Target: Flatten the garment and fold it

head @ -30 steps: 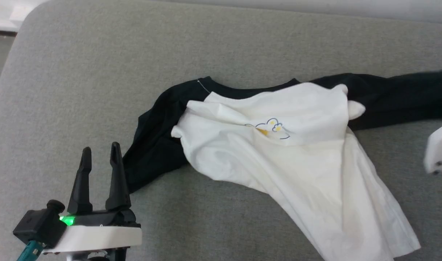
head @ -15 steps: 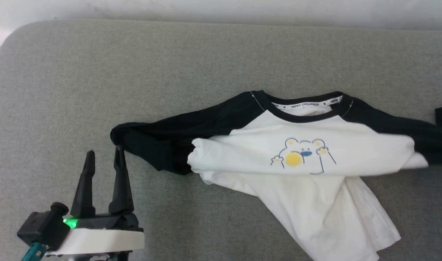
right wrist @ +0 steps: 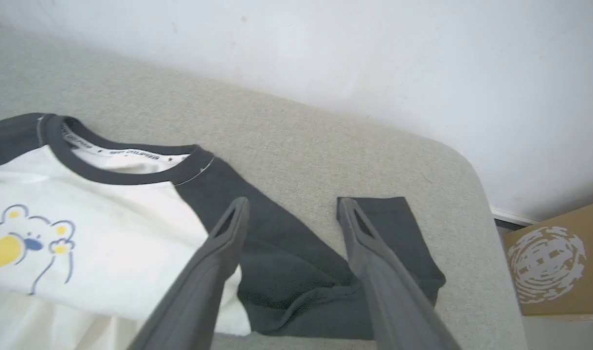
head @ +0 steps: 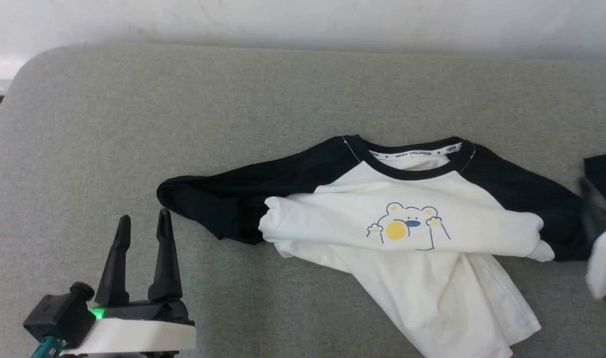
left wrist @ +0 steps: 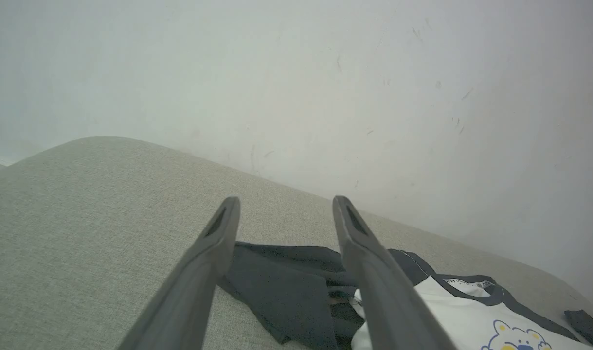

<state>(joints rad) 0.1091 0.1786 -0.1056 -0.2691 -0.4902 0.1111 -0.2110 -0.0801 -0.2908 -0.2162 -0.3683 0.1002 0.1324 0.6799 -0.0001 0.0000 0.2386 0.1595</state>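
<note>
I saw the shirt [head: 472, 278] lying rumpled on the grey cushion [head: 133, 124], collar [head: 412, 171] toward the wall [head: 303, 20] and bear print [head: 407, 227] facing up, its white body bunched in a fold across the chest. My left claw [head: 144, 217] hovered spread and empty near the black sleeve [head: 208, 199] on my left. My right claw [right wrist: 294, 201] was spread above the other sleeve [right wrist: 286, 262], pinching nothing.

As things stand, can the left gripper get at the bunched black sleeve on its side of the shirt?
Probably yes. The left gripper is open, and the bunched black sleeve lies just ahead of its fingertips on the grey cushion, with nothing between them.
</note>
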